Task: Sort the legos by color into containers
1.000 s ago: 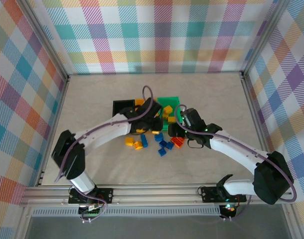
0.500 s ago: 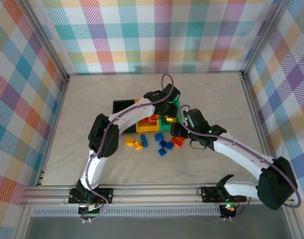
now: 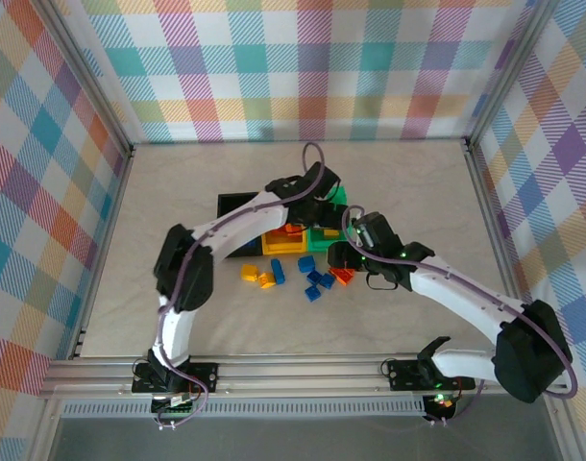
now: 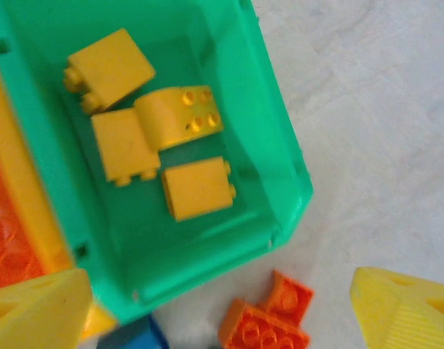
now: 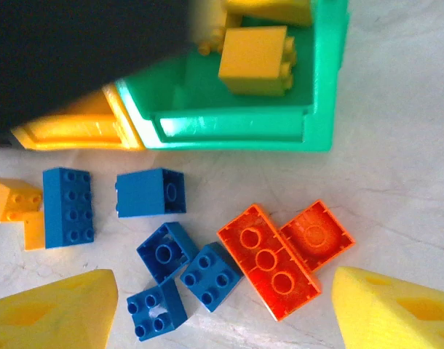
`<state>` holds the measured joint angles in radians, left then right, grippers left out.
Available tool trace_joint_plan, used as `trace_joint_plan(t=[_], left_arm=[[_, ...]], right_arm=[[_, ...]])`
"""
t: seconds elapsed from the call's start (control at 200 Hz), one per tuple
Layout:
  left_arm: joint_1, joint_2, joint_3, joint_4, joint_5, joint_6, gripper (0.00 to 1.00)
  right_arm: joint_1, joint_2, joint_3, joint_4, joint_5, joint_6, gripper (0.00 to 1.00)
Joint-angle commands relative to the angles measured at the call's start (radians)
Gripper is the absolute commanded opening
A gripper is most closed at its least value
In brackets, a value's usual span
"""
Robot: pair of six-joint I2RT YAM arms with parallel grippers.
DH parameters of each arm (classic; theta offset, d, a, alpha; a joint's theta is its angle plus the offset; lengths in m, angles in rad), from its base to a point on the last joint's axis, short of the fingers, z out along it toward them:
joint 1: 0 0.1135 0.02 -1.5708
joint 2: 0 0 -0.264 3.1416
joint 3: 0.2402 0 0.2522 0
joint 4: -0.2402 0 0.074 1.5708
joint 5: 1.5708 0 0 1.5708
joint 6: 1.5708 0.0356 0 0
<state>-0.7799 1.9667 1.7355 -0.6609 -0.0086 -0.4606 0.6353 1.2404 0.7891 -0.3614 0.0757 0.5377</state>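
My left gripper (image 4: 220, 291) hangs open and empty over the near corner of the green bin (image 4: 284, 138), which holds several yellow legos (image 4: 196, 187). Seen from above, it (image 3: 317, 206) sits over the row of containers: black (image 3: 237, 205), yellow-orange (image 3: 281, 245) and green (image 3: 328, 197). My right gripper (image 5: 222, 291) is open just above two orange legos (image 5: 269, 262) lying studs down on the table. Several blue legos (image 5: 149, 193) lie to their left, and yellow ones (image 5: 14, 200) farther left.
The left arm (image 5: 84, 43) is a dark blur across the bins in the right wrist view. The two arms stand close together over the green bin (image 3: 328, 197). Loose bricks (image 3: 264, 277) are scattered in front of the bins. Plaid walls enclose the table.
My left arm swung from the front of the yellow-orange bin to above the green bin, and its jaws went from partly open to wide open. The right gripper barely moved.
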Motion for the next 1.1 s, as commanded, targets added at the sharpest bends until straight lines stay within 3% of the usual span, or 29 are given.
trace_joint_plan(t=[0.0, 0.24, 0.475, 0.775, 0.99, 1.095], left_arm=[[0.007, -0.207, -0.152, 0.084, 0.014, -0.034, 0.98], [0.008, -0.623, -0.644, 0.172, -0.055, -0.130, 1.00], [0.007, -0.965, -0.955, 0.103, -0.108, -0.219, 1.00], [0.008, -1.188, -1.079, -0.013, -0.164, -0.277, 1.00], [0.009, -1.207, -1.073, -0.052, -0.180, -0.271, 1.00], [0.011, -1.209, -1.069, -0.066, -0.189, -0.267, 1.00]], right_arm=[[0.030, 0.071, -0.003, 0.015, -0.093, -0.035, 0.76], [0.154, 0.223, 0.078, 0.030, -0.033, -0.098, 0.75], [0.177, 0.391, 0.213, 0.030, 0.052, -0.124, 0.79], [0.184, 0.543, 0.327, 0.024, 0.102, -0.120, 0.74], [0.186, 0.587, 0.360, 0.034, 0.099, -0.116, 0.58], [0.188, 0.597, 0.367, 0.027, 0.087, -0.117, 0.56]])
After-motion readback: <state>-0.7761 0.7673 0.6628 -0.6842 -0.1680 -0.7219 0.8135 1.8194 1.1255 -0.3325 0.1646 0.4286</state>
